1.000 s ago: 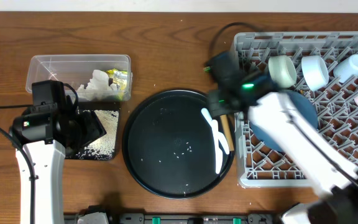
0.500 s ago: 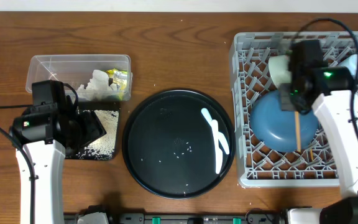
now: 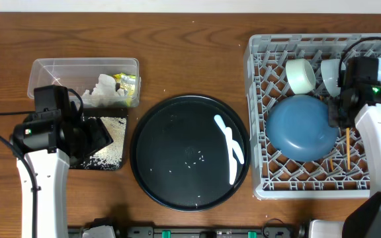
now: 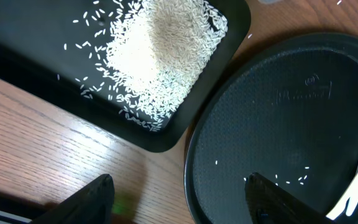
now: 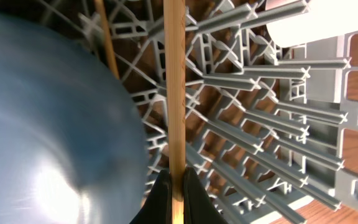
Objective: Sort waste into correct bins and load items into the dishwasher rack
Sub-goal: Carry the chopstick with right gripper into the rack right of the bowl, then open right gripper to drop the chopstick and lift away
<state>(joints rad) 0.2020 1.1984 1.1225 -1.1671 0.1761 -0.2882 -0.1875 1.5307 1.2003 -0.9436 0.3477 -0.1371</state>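
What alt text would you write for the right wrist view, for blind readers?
The right fingers pinch a wooden chopstick that runs straight up the picture, over the grey dishwasher rack. A big dark-blue bowl fills the left side, with a second chopstick beside it.

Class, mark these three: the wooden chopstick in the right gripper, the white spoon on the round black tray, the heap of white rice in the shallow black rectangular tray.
wooden chopstick (image 5: 174,93), right wrist view, mid-shaft.
white spoon (image 3: 230,149), overhead view, mid-length.
heap of white rice (image 4: 160,56), left wrist view, centre.
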